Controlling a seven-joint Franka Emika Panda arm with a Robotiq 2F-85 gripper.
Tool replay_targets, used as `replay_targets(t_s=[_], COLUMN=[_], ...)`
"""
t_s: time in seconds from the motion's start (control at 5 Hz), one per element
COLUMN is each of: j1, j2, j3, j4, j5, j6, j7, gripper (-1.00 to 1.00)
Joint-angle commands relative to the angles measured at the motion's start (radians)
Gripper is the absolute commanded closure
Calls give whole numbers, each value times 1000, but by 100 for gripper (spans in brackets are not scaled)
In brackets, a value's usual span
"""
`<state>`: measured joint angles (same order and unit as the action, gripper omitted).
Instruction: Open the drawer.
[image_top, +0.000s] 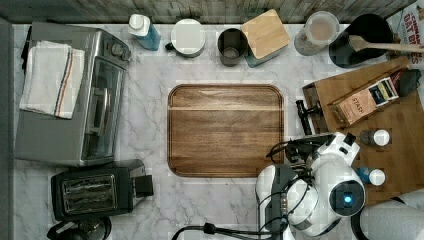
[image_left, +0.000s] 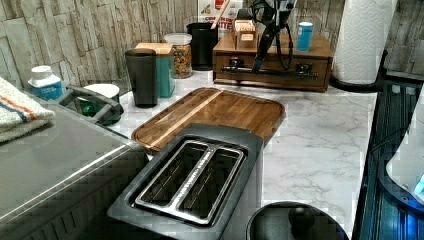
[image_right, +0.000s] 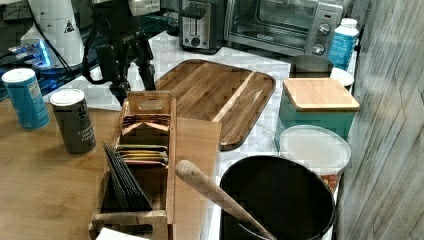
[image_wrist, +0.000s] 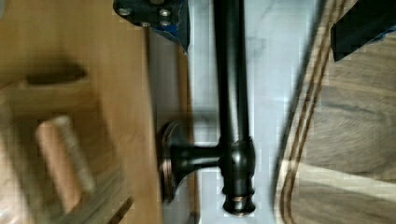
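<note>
The drawer (image_left: 272, 64) sits in a low wooden cabinet, its front looking flush with the cabinet body. Its long black bar handle (image_left: 280, 74) runs across the front. In the wrist view the handle (image_wrist: 229, 93) and one of its mounting posts appear below and between my fingers (image_wrist: 161, 14), one on the drawer side and one over the cutting board side. My gripper (image_wrist: 261, 30) is open, held above the bar, not yet down around it. In the top view the gripper (image_top: 300, 145) hangs at the near part of the handle (image_top: 301, 112). In the right view the gripper (image_right: 134, 89) stands just off the cabinet's edge.
A tea box (image_top: 362, 102) and two bottles (image_top: 376, 137) stand on the cabinet top (image_top: 395, 155). A dark wooden cutting board (image_top: 225, 130) lies close in front of the drawer. A toaster (image_top: 95, 192), a toaster oven (image_top: 75, 95), jars and a black pot (image_top: 362, 37) ring the marble counter.
</note>
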<state>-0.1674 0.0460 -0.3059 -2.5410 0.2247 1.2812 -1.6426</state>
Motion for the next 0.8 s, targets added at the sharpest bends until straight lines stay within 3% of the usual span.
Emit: replay_targets(t_s=[0.2,0.6,0.8], j1=[-10,-10,21], j2=[84,123,109], j3=[26,73,43], j4=[-2,5,3], j5=[93,125,23], j6=[108,90,63], j7=[-68,-45,10], gripper=[-100,-100,-100])
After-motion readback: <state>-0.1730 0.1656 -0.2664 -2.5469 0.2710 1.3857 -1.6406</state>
